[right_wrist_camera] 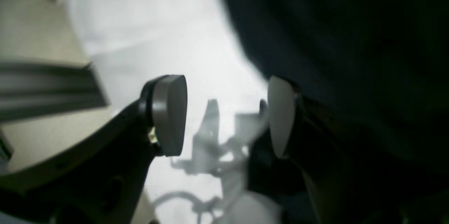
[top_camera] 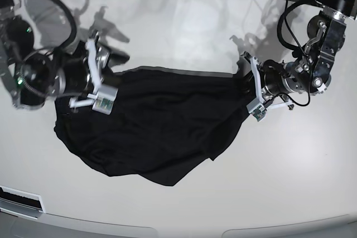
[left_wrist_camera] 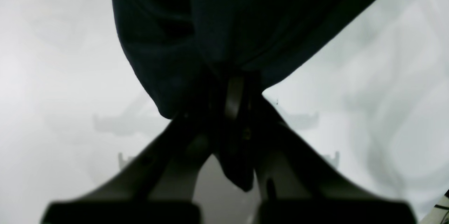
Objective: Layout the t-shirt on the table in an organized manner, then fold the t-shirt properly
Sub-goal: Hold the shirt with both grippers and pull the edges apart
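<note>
T-shirt lies spread mid-bench, wide bare white surface on every side, near bench edge well clear of its bottom fold. Black fabric, rumpled, thin grey hem along far edge; no readable print. Left hand pinched shut on its right corner, right hand gaping wide at left edge, gripping nothing

We see a plain black t-shirt with a thin grey hem edge on our glossy white table
</note>
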`<state>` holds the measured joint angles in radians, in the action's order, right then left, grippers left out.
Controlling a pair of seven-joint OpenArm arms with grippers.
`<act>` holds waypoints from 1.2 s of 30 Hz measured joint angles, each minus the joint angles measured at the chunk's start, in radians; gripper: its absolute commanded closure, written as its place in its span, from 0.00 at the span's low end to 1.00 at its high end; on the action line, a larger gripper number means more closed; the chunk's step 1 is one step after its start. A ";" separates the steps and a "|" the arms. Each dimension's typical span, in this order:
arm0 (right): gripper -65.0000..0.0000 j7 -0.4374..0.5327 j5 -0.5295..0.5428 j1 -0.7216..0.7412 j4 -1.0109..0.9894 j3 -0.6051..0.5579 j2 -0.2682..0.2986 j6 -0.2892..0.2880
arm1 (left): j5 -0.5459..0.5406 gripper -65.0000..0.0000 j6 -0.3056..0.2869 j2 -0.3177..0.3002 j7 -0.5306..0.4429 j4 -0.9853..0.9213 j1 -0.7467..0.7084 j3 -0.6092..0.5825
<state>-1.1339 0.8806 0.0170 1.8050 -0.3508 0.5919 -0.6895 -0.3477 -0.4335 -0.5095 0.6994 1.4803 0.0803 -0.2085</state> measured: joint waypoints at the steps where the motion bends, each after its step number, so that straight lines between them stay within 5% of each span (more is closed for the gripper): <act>1: 0.43 0.004 -0.047 -0.024 0.000 0.000 -0.016 0.001 | 0.002 1.00 0.000 0.000 0.000 0.000 0.000 0.000; 8: 0.43 0.232 -0.573 -0.196 -0.002 0.002 -0.065 0.243 | 0.001 1.00 0.000 0.000 0.000 0.000 0.000 0.000; 17: 0.43 0.267 -0.755 -0.271 -0.035 0.003 -0.067 0.440 | -0.023 1.00 0.000 0.000 0.000 0.000 0.000 0.000; 24: 0.47 0.278 -0.776 -0.257 -0.133 0.006 -0.084 0.454 | -0.019 1.00 0.000 0.000 -0.002 0.000 0.000 0.000; 29: 0.73 0.301 -0.768 -0.255 -0.145 0.007 -0.094 0.465 | -0.018 1.00 0.000 0.000 0.000 0.000 0.000 0.000; 32: 0.98 0.308 -0.800 -0.255 -0.148 0.006 -0.100 0.458 | -0.018 1.00 0.000 0.000 0.000 0.000 0.000 0.000; 36: 1.00 0.303 -0.848 -0.255 -0.149 0.006 -0.107 0.462 | -0.018 1.00 0.000 -0.001 0.000 0.000 0.000 0.000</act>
<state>-0.8307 0.0330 -0.2378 1.6558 -0.3450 0.4847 -0.2272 -0.3660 -0.4335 -0.5102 0.6998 1.4803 0.0807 -0.2085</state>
